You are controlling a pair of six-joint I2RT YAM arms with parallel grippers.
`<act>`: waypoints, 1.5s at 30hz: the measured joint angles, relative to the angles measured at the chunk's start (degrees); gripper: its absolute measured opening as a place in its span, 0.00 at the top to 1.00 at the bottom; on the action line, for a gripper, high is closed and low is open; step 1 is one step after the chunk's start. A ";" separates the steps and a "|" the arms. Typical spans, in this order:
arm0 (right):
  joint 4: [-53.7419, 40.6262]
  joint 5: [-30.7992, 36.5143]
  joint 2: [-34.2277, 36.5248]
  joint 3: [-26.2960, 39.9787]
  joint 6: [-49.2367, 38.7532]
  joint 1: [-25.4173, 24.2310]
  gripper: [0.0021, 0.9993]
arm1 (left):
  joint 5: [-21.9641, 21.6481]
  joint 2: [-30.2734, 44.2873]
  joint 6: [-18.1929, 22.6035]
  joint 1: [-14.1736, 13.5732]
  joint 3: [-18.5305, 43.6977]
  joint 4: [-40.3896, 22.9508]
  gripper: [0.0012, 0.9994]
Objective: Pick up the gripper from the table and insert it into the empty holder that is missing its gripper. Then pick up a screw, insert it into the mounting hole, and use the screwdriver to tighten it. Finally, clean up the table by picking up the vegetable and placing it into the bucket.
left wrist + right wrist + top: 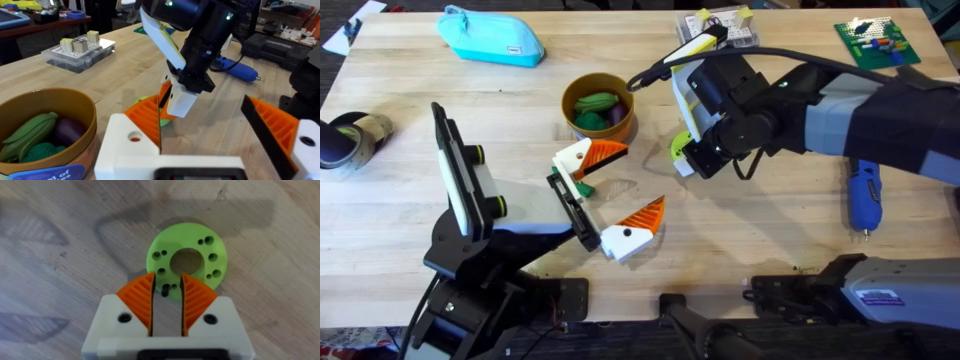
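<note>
Worktop [740,230]: pale wood planks, visible grain, light scuffing.

Right gripper [167,291]: white printed block bases with dark screw dots, orange ribbed wedge pads. It stands over a lime green round disc [197,255] — flat plastic, a large centre bore ringed by small holes. The jaws are nearly together, a narrow gap between them, either side of a small black screw [165,293] at the disc's near edge. In the overhead view this gripper [688,160] hangs just right of the bucket.

Left gripper [612,195]: same construction, both printed fingers seated in the black holder bar, one orange wedge tip [607,151] beside the bucket, the other [646,214] nearer the arm bases. The jaws stand wide apart, holding nothing.

Bucket [598,105]: small round cup, tan-yellow wall with brownish rim, upright on the worktop. Inside lie a green pod-shaped vegetable [30,131], a dark purple one and a knobbly green one.

Screwdriver [865,195]: blue, pen-shaped, smooth plastic body with a thin metal bit, lying flat near the right edge — well apart from both grippers.

Far side: a turquoise zip pouch [490,37], soft fabric; a clear plastic parts box [720,25]; a green perforated board [877,42].
</note>
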 joint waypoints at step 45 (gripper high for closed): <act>-14.79 4.00 -20.56 3.31 9.77 -0.38 0.00 | -0.14 0.00 -0.03 0.00 0.00 -0.07 0.01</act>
